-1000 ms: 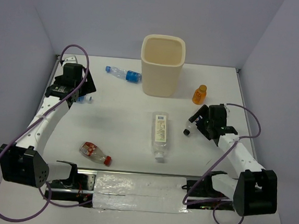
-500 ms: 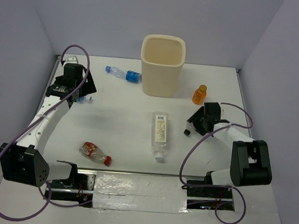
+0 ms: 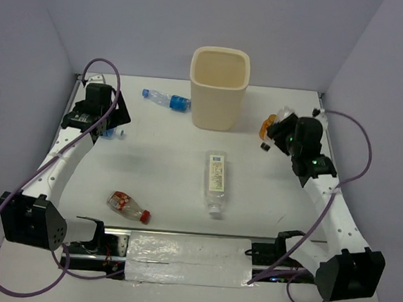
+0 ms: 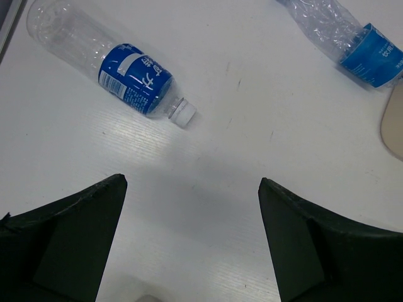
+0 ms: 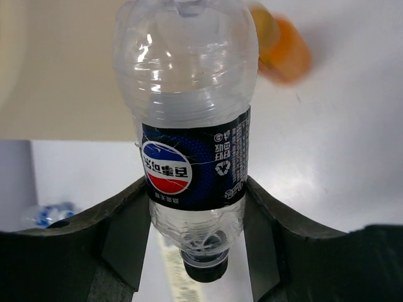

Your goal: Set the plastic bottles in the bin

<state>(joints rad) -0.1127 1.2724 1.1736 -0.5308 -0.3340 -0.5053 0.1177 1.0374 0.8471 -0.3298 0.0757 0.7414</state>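
The right claw [image 5: 196, 189] is closed on the dark-labelled bottle [image 5: 189, 82], gripping at its label.

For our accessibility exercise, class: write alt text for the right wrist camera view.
A clear bottle with a dark blue label is clamped between the black fingers of the right gripper. Behind it are a blurred orange bottle, the cream bin and white table.
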